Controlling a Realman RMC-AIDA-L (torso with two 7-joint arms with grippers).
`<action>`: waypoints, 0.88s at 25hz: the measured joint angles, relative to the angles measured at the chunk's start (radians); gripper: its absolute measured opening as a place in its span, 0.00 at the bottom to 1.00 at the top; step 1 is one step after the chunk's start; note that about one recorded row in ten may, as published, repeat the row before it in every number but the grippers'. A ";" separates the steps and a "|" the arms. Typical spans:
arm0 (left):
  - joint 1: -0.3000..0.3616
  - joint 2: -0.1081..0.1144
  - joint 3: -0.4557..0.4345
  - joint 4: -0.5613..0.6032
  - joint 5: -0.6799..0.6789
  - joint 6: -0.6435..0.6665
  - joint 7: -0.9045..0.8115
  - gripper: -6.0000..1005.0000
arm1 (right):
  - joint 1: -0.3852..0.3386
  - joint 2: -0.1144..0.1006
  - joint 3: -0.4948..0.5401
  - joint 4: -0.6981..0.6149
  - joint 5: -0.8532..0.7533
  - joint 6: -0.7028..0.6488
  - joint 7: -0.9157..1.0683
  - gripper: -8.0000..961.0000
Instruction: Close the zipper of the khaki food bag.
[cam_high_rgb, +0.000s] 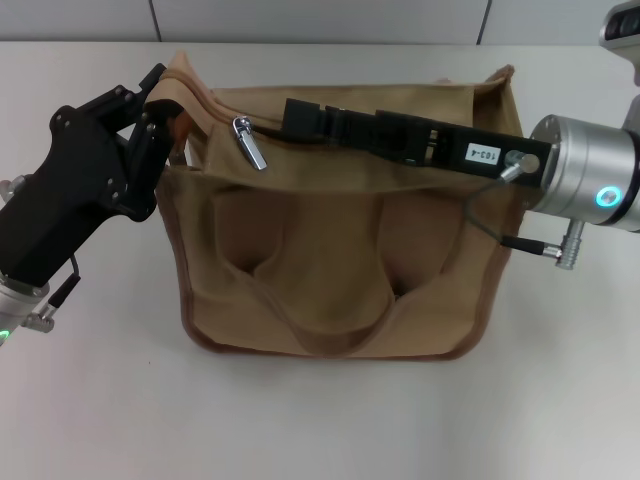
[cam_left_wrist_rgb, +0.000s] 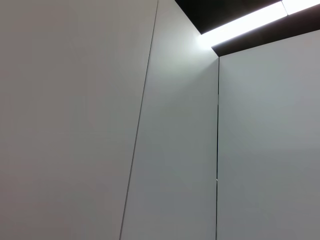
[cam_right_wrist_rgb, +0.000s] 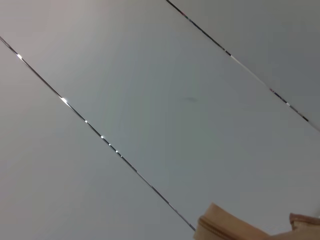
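The khaki food bag (cam_high_rgb: 340, 250) lies on the white table in the head view, one handle looped over its front. The zipper (cam_high_rgb: 330, 135) runs along its top edge. The silver slider with its pull tab (cam_high_rgb: 249, 140) sits near the bag's left end. My left gripper (cam_high_rgb: 158, 103) is at the bag's top left corner, shut on the fabric edge there. My right gripper (cam_high_rgb: 290, 112) reaches in from the right along the zipper line, its tip a little right of the slider and not touching the tab. A tan corner of the bag (cam_right_wrist_rgb: 235, 227) shows in the right wrist view.
The white table (cam_high_rgb: 320, 420) surrounds the bag, with a grey wall (cam_high_rgb: 300, 18) behind its far edge. The right arm's silver wrist (cam_high_rgb: 590, 180) and cable hang over the bag's right end. The left wrist view shows only wall panels (cam_left_wrist_rgb: 100, 125) and a ceiling light.
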 joint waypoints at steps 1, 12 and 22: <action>-0.002 0.000 0.000 0.000 0.000 0.000 0.000 0.07 | 0.003 0.001 -0.012 0.002 0.000 0.006 -0.001 0.83; -0.034 -0.001 0.001 -0.001 0.001 -0.001 0.001 0.07 | 0.015 0.002 -0.076 0.003 0.004 0.042 0.004 0.80; -0.049 -0.002 0.017 -0.007 0.002 -0.002 -0.005 0.07 | 0.027 0.002 -0.100 0.006 0.006 0.071 0.017 0.75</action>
